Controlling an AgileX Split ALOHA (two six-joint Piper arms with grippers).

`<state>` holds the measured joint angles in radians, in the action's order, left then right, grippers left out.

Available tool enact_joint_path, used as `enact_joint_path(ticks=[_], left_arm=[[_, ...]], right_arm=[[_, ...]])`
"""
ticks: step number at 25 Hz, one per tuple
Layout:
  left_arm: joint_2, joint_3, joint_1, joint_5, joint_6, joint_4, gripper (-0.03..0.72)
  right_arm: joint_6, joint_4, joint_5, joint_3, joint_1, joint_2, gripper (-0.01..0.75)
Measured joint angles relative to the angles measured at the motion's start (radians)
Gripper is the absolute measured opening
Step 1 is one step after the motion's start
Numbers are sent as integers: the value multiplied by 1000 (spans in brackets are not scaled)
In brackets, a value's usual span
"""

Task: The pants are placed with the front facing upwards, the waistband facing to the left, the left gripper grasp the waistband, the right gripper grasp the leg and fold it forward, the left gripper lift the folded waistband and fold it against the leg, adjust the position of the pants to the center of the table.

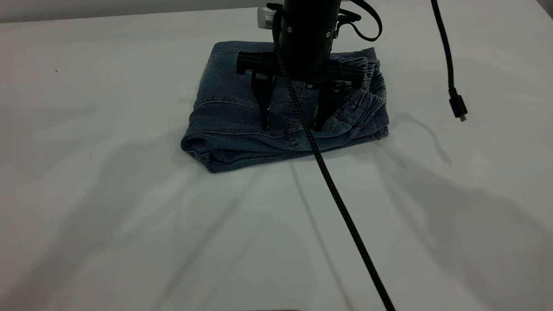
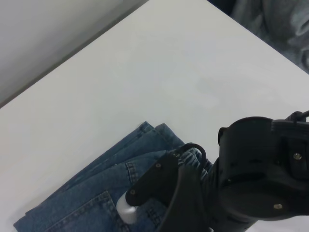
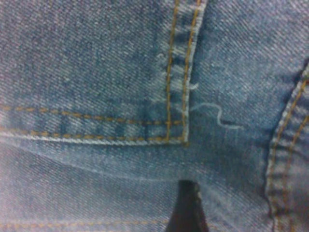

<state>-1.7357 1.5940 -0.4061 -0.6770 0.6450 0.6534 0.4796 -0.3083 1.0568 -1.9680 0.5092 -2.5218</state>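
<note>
The small blue denim pants (image 1: 229,125), already folded compact, lie toward the plain white table's (image 1: 129,237) far side under the black right gripper's (image 1: 290,125) spread, released fingers, so centring probably remains, needing downward pressure while dragging.

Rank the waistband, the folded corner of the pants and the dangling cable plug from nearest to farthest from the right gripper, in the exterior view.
1. The waistband, beside one finger of the open right gripper.
2. The folded corner, at the lower left edge of the pants.
3. The cable plug, hanging far right, clear of the pants.
</note>
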Motion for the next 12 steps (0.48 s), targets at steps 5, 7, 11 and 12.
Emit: enact_joint_path(ticks=[5, 7, 11, 12], left_arm=[[0, 0, 0, -6, 1, 0, 556], [3, 0, 0, -6, 1, 0, 556], [41, 0, 1, -19, 2, -4, 556], [62, 0, 1, -27, 2, -4, 556]], right_arm=[[0, 74, 81, -49, 1, 7, 489], [0, 127, 136, -103, 1, 28, 489], [-40, 219, 159, -225, 1, 101, 489], [-64, 222, 162, -246, 1, 127, 489]])
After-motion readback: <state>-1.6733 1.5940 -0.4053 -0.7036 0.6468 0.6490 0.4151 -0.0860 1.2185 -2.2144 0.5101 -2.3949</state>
